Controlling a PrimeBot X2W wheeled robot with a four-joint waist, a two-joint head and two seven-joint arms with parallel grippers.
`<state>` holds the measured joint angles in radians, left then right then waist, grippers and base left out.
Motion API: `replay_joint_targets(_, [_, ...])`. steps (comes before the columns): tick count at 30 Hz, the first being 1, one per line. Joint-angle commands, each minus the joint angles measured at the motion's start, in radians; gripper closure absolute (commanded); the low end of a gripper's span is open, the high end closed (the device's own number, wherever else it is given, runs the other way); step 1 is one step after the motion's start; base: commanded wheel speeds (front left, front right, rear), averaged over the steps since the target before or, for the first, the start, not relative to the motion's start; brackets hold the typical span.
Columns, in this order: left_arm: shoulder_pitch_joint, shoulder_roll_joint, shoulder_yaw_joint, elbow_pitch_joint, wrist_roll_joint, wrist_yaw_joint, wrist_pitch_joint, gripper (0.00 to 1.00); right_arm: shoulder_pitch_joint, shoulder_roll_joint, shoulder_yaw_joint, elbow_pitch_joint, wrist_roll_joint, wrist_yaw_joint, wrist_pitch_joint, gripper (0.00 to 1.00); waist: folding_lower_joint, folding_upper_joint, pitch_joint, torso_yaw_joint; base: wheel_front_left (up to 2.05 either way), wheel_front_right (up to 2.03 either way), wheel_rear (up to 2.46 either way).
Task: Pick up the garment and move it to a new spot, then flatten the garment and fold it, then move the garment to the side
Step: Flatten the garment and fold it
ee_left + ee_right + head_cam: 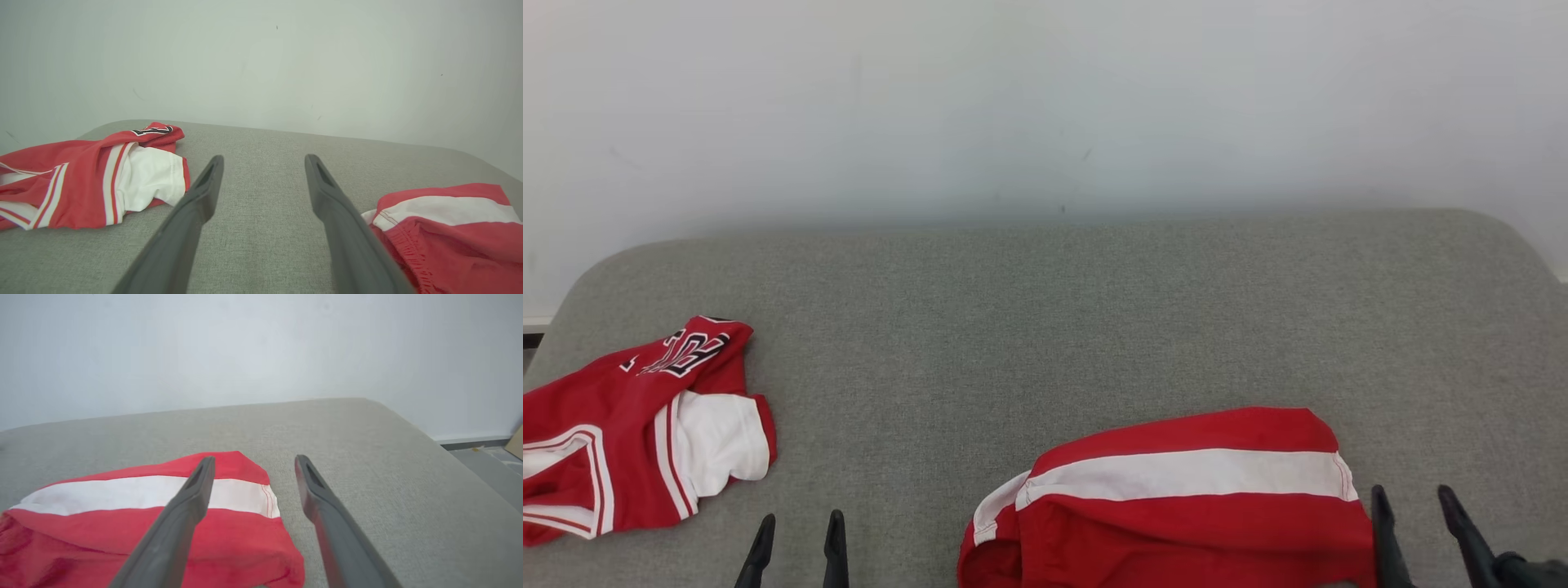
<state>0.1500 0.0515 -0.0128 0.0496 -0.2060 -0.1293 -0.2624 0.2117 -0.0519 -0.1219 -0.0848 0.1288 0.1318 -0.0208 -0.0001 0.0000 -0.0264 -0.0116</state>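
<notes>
Your left tool (pixel 800 518) and right tool (pixel 1411 490) stand wide and empty, the garment (pixel 1192 474) lies crumpled at five o'clock on the surface (pixel 1045 327), so probably the flattening and folding still remain.

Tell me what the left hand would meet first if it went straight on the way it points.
Probably just bare grey cushion: the left hand points between the crumpled jersey and the crumpled red garment, toward the white wall. Depth is unclear.
</notes>
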Motion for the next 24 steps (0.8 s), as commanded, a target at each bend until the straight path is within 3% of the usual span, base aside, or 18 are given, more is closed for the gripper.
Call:
replay_joint_targets(1, [0.012,-0.001,0.001,0.004,-0.006,-0.001,-0.004,0.00,0.002,0.002,0.018,-0.001,-0.001,-0.002,-0.026,0.00,0.0001,0.0000,-0.004,-0.003,0.00,0.00,0.00])
replay_joint_targets(5, [0.012,-0.002,-0.006,0.020,-0.014,-0.001,-0.004,0.00,0.006,-0.004,0.097,0.021,-0.018,-0.002,-0.135,0.00,0.0001,0.0000,-0.012,-0.003,0.00,0.00,0.00])
replay_joint_targets(13, [-0.014,0.004,-0.071,0.113,-0.025,-0.001,-0.004,0.00,-0.005,-0.009,0.165,0.113,0.003,-0.002,-0.187,0.00,0.0001,0.0000,-0.017,-0.009,0.00,0.00,0.00])
replay_joint_targets(24, [-0.216,0.136,-0.351,0.381,-0.071,-0.001,0.095,0.00,-0.041,-0.010,0.181,0.130,0.014,-0.002,-0.189,0.00,0.0001,0.0000,0.004,-0.070,0.00,0.00,0.00])
